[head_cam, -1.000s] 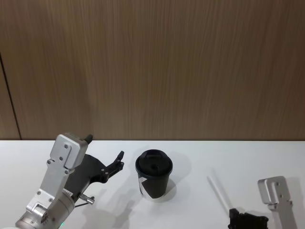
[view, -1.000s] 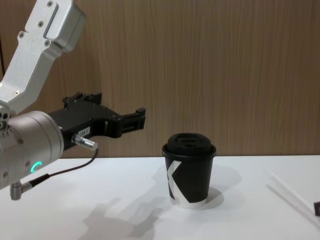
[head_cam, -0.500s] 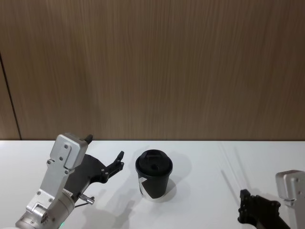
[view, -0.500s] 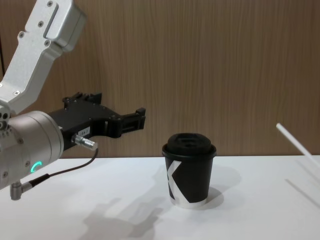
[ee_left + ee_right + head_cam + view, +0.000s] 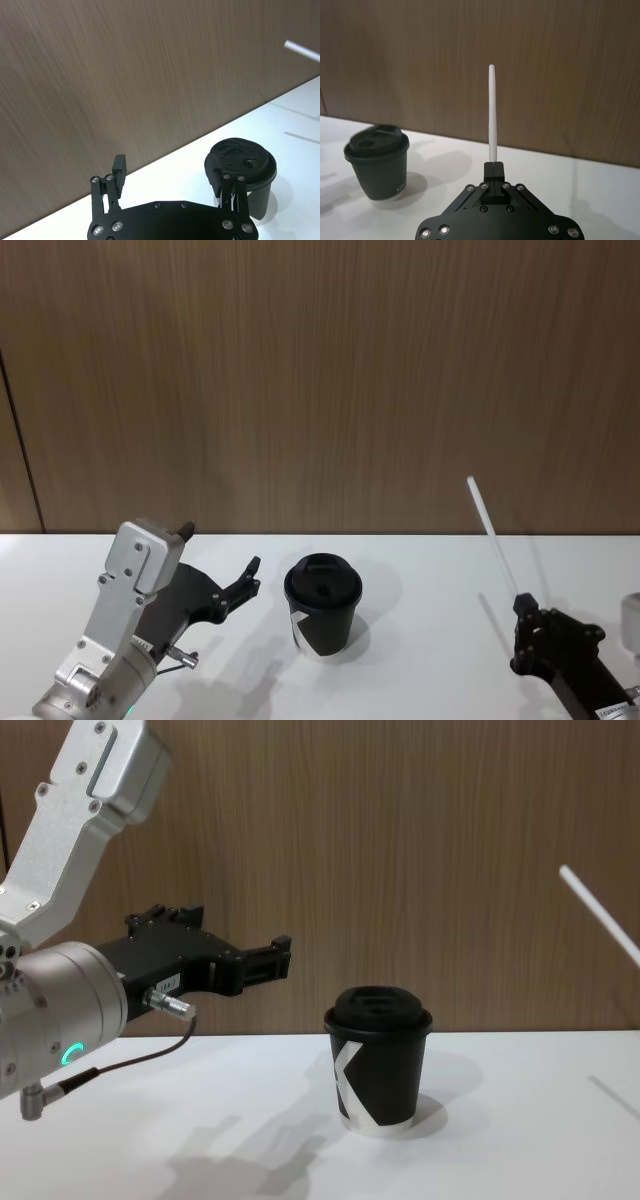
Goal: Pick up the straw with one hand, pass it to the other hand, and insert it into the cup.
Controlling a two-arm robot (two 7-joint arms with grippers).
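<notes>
1. The wall panel (image 5: 320, 380) behind the cup (image 5: 325, 625) is matt brown wood grain with fine vertical streaks.
2. The table (image 5: 420, 680) under the cup is smooth, matt white.
3. The cup looks like matt black paper; its lid (image 5: 322, 582) is smooth plastic with a faint sheen.
4. The straw (image 5: 492, 535), right of the cup, is matt white and paper-like.
5. The left arm (image 5: 125, 600), left of the cup, has a satin silver-grey metal look; the left gripper (image 5: 172, 177) and right gripper (image 5: 494, 172) are matt black.

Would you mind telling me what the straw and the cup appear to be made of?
Straw: probably paper or paper-wrapped, matte white without shine, straight though held at one end. Cup: likely paper, matte black with a printed white mark; its domed lid looks like plastic, judging by the moulded ridges and sip hole.
</notes>
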